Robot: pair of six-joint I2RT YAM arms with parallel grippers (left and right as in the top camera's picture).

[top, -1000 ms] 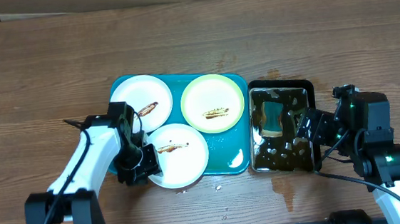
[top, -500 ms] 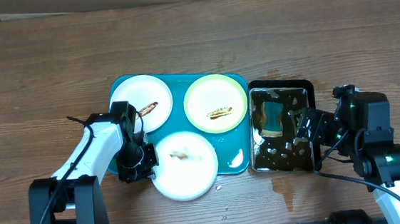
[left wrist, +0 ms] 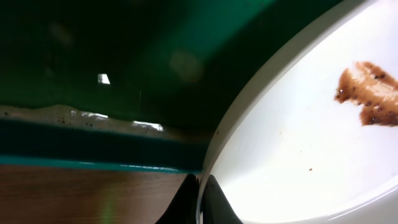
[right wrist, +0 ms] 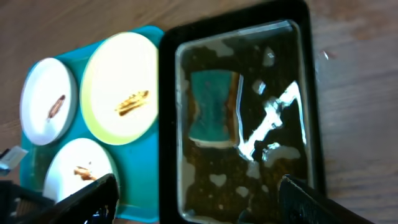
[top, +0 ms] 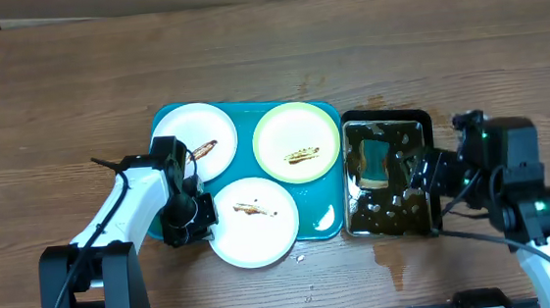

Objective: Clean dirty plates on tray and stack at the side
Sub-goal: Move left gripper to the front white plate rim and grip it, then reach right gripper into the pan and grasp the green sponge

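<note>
Three plates lie on the teal tray (top: pixel 325 219): a white one (top: pixel 193 143) at the back left, a pale green one (top: pixel 296 141) at the back right, and a white one (top: pixel 253 222) at the front, overhanging the tray's near rim. All three carry brown smears. My left gripper (top: pixel 190 218) is shut on the left rim of the front white plate (left wrist: pixel 298 143); its dark fingertips (left wrist: pixel 214 202) pinch the edge. My right gripper (top: pixel 424 177) hovers open over the black pan (top: pixel 390 219), holding nothing. Its two fingers (right wrist: pixel 93 194) hang above the pan's right side.
The black pan (right wrist: pixel 168 124) of dark liquid stands just right of the tray, with a teal sponge (right wrist: pixel 213 106) lying in it. Wet spots mark the wooden table (top: pixel 397 262) in front of the pan. Crumbs lie by the tray's near edge.
My left gripper has closed on the front white plate's rim, and the plate has slid slightly toward the tray's near edge. The right gripper has narrowed a little above the pan.
</note>
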